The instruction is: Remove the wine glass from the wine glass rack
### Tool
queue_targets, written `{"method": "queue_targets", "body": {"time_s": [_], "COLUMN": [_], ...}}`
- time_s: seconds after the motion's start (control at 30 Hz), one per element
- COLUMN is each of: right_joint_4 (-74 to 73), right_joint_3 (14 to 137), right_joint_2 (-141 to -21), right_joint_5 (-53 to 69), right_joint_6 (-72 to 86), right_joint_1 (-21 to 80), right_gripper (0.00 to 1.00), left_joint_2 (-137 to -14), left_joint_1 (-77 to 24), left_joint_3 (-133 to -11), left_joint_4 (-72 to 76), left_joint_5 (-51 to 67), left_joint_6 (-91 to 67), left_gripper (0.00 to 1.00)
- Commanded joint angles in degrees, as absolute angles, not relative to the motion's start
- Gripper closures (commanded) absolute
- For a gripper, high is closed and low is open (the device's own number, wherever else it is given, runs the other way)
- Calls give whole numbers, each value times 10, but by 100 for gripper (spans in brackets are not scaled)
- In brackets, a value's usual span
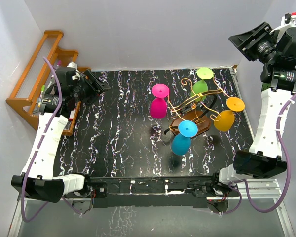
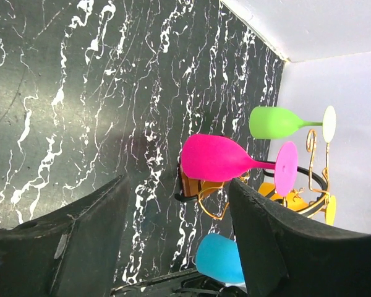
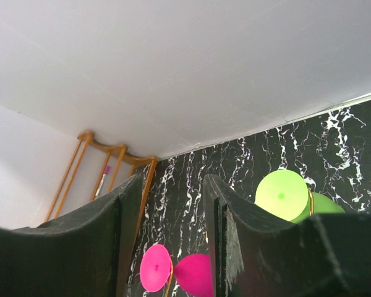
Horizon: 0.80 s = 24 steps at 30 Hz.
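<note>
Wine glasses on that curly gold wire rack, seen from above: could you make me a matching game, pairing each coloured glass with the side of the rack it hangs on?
Things:
1. pink stemmed wine glass
2. lime green stemmed wine glass
3. orange stemmed wine glass
4. blue stemmed wine glass

Side of the gold wire wine glass rack, all glasses hanging bowl down:
A. near side
B. the robot's right
C. the robot's left
D. far side

Pairs: 1-C, 2-D, 3-B, 4-A
</note>
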<state>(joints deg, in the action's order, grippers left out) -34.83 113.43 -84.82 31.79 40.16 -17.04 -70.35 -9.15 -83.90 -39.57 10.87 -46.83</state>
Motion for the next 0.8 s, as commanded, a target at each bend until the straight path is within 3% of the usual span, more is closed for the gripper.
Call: {"method": "queue_targets", "body": {"time_s": [0.0,0.23,0.77], "right_joint_4": [-324,-459,-508], "right_joint_3": [1130,1212,1171], "right_joint_2": [-833,-911,-946], "right_joint_5": [345,290,303], "right_joint_6": [413,370,316], "right_joint_1": [-181,-186,-187], "right_gripper": [50,52,55], "left_joint_2": [-680,-666,-657], "left_joint_1": [-96,-97,-97], "left_joint_3": [-845,-841,-827], "left_joint_4": [-407,-414,-418], "left_joint_5": [129,128,127], "left_joint_6": [-478,-481,-487], "left_gripper": [38,39,40]}}
